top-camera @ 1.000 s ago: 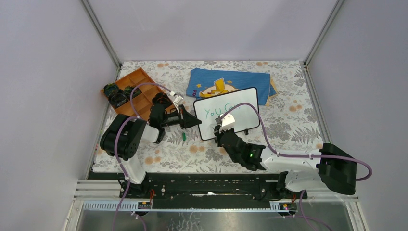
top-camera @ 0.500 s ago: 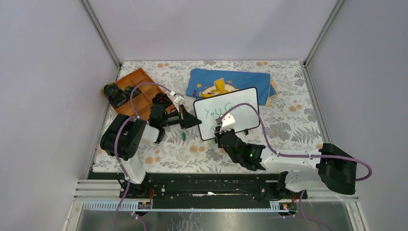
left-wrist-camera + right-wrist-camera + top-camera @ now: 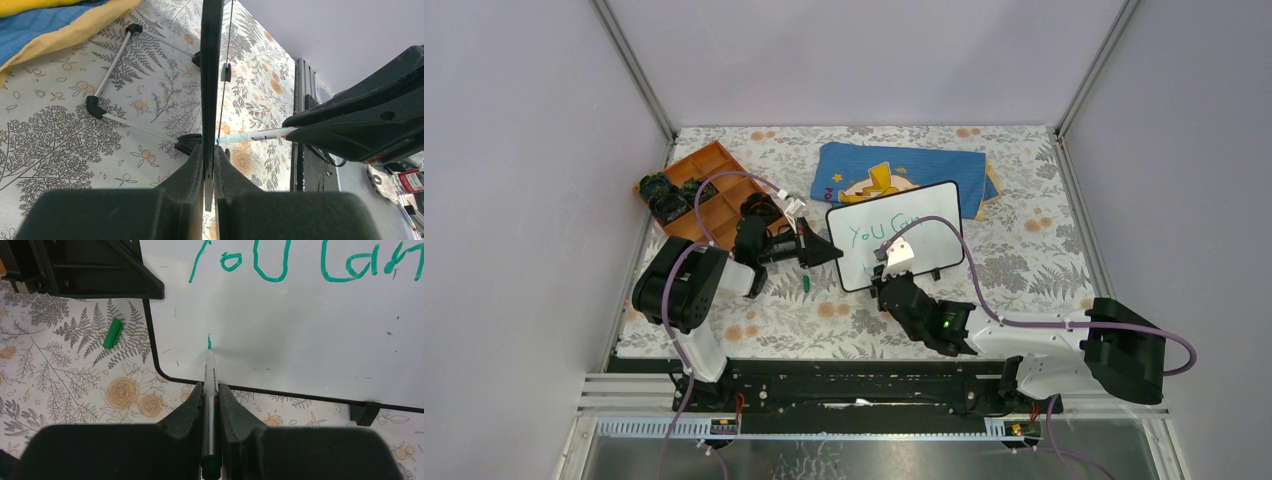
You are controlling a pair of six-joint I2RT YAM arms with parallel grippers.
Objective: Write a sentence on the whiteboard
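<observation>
Mid-table: whiteboard (image 3: 859, 262) stands before blue cloth (image 3: 849, 165), sentence (image 3: 879, 228) so far reading green "You Can".
Left gripper (image 3: 834, 253) pinches board's left edge. Right gripper (image 3: 209, 390) clamps green marker (image 3: 209, 372), tip touching board under "You". Right arm barely shifted since a second ago.

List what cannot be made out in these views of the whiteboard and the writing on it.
Top view: the right gripper covers the lower middle of the whiteboard.
Right wrist view: the picture edge cuts off the sentence at "Can".
Left wrist view: the whiteboard is edge-on, its writing face unseen.
</observation>
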